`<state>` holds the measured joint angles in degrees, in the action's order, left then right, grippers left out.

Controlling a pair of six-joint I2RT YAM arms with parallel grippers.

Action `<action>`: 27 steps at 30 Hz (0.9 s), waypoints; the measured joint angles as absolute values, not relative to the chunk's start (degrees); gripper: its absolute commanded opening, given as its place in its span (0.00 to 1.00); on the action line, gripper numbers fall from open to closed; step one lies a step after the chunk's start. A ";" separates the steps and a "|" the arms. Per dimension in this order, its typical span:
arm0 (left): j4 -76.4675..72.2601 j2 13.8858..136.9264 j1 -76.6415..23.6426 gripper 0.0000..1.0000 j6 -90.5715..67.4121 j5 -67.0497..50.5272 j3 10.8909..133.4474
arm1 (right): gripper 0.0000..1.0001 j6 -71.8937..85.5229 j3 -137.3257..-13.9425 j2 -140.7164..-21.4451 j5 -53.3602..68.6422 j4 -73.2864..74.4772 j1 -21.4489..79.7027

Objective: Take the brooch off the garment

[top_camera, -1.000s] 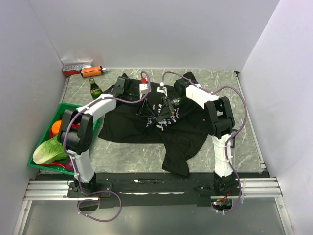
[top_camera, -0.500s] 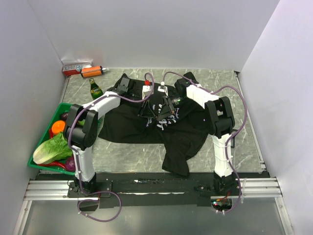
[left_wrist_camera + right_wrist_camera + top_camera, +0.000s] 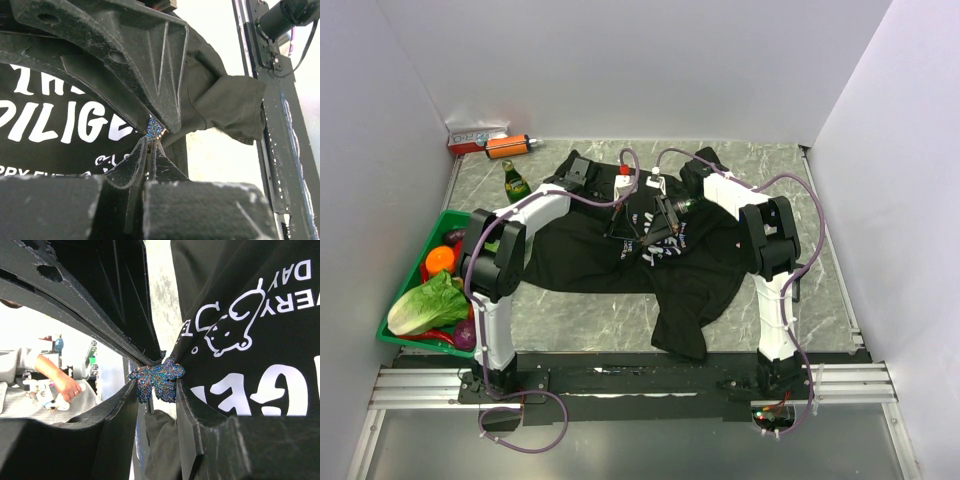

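The garment (image 3: pixel 580 255) is a black T-shirt with white lettering, spread across the middle of the table. The brooch (image 3: pixel 157 380) is a blue glittering butterfly at the chest print. My right gripper (image 3: pixel 156 390) has a finger on each side of it and grips it across its width. My left gripper (image 3: pixel 151 142) is shut, pinching the brooch's (image 3: pixel 154 129) edge at its fingertips. In the top view both grippers, left (image 3: pixel 623 222) and right (image 3: pixel 655 225), meet tip to tip over the shirt. The shirt also shows in the left wrist view (image 3: pixel 50 150) and the right wrist view (image 3: pixel 280 340).
A green basket (image 3: pixel 445 215) with lettuce, an orange and other produce stands at the left edge. A green bottle (image 3: pixel 514 182), an orange canister (image 3: pixel 508 146) and a red-and-white box (image 3: pixel 475 137) lie at the back left. White walls enclose the table.
My left arm's elbow and forearm have swung toward the back right. Both grippers have stayed together at the same spot on the shirt's chest.
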<state>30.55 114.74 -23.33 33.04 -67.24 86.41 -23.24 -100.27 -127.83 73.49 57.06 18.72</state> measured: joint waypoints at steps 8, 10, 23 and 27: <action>20.56 114.50 -23.05 0.01 21.69 -66.94 81.69 | 0.48 -22.04 -100.27 -127.83 72.16 56.18 17.56; 15.77 113.95 -22.98 0.01 16.21 -66.17 77.71 | 0.50 -22.35 -100.16 -127.48 71.94 55.94 16.80; -14.13 111.44 -22.37 0.01 -16.05 -63.05 62.61 | 0.42 -23.81 -89.14 -118.78 65.34 47.03 14.13; -16.97 110.96 -21.91 0.01 -19.07 -63.07 61.95 | 0.40 -22.50 -85.71 -117.08 62.11 43.33 15.64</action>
<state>-16.97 110.96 -21.91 -19.07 -63.07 61.95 -22.50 -85.71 -117.08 62.11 43.33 15.64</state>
